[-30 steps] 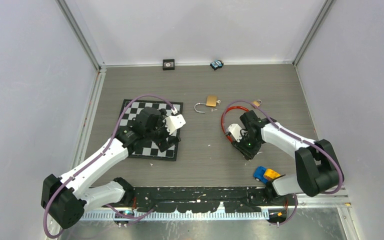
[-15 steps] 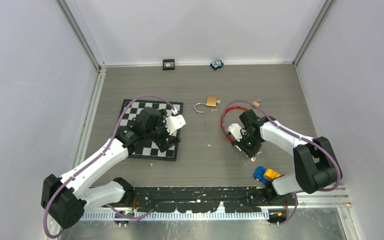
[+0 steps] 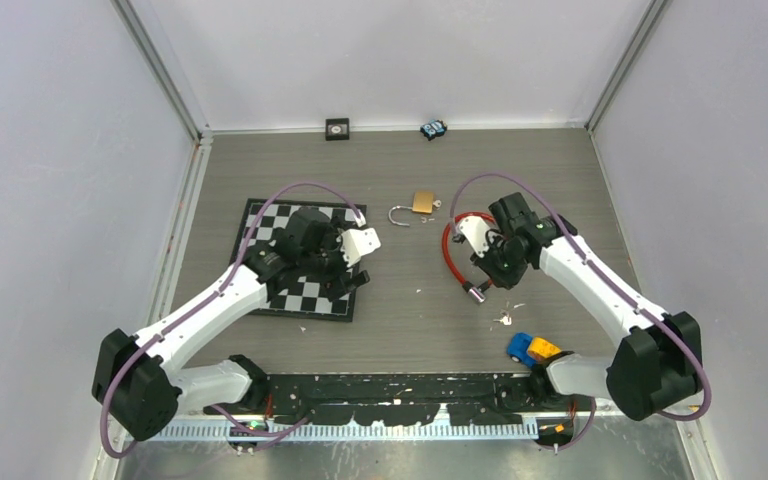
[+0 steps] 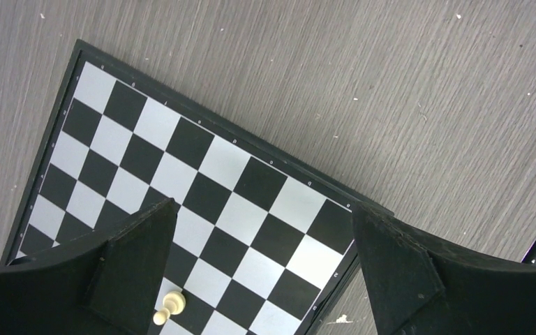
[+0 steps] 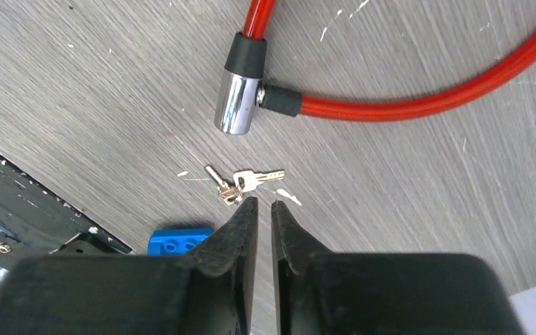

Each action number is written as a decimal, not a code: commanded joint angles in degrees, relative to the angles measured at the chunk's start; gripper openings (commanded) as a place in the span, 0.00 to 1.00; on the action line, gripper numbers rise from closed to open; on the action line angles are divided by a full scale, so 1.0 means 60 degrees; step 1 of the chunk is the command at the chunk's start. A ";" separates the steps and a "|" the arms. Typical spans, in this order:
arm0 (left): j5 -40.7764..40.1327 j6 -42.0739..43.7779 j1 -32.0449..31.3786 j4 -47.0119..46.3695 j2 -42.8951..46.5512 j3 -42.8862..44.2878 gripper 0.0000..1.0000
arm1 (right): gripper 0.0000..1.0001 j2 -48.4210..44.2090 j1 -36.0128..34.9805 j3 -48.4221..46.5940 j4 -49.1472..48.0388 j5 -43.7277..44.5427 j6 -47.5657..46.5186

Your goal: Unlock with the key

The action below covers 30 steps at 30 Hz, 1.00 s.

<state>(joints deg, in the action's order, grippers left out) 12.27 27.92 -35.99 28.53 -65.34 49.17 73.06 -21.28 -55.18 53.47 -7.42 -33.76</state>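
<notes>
A small bunch of keys point(image 5: 241, 183) lies on the table, seen in the top view as keys point(image 3: 503, 320) near the front right. Just beyond them sits the chrome barrel point(image 5: 236, 105) of a red cable lock point(image 3: 452, 250). My right gripper point(image 5: 264, 204) hangs above the keys with its jaws almost together and nothing between them; from above the right gripper point(image 3: 488, 275) is over the cable's end. A brass padlock point(image 3: 422, 202) with its shackle swung out lies farther back. My left gripper point(image 4: 263, 213) stands wide open over the chessboard point(image 3: 270, 225).
A white pawn point(image 4: 169, 307) lies on the chessboard point(image 4: 251, 181). A blue and yellow toy car point(image 3: 532, 349) sits near the front edge, its blue part point(image 5: 179, 239) close to the keys. A black box point(image 3: 337, 128) and a small blue toy point(image 3: 433, 129) rest by the back wall.
My right gripper closed its jaws and drew back and away from the table front, leaving the keys lying on the table. The left arm shifted slightly to the right.
</notes>
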 commanded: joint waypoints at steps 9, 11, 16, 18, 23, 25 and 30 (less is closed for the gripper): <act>0.0600 -0.0017 0.0037 -0.0537 0.0158 0.0263 0.98 | 0.53 0.0126 -0.0043 0.1474 -0.0426 0.0422 0.0344; 0.0623 -0.0039 0.0036 -0.0538 0.0170 0.0244 0.98 | 0.53 0.0347 -0.0043 0.1555 -0.0594 0.0571 0.0426; 0.0672 -0.0080 0.0050 -0.0538 0.0189 0.0200 0.98 | 0.51 0.0827 -0.0035 0.1701 -0.0934 0.0833 0.0530; 0.0681 -0.0092 0.0039 -0.0546 0.0194 0.0185 0.98 | 0.48 0.1007 -0.0029 0.1684 -0.1010 0.0853 0.0550; 0.0689 -0.0085 0.0038 -0.0543 0.0246 0.0142 0.98 | 0.40 0.1249 -0.0028 0.1722 -0.1111 0.0936 0.0565; 0.0679 -0.0077 0.0042 -0.0546 0.0264 0.0128 0.98 | 0.38 0.1248 -0.0028 0.1739 -0.1057 0.0922 0.0559; 0.0674 -0.0069 0.0041 -0.0570 0.0277 0.0086 0.98 | 0.37 0.1170 -0.0028 0.1811 -0.0925 0.0968 0.0558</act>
<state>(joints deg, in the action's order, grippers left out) 15.07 27.53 -35.99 27.33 -65.32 49.80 80.77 -21.28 -44.80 47.88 -2.39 -30.85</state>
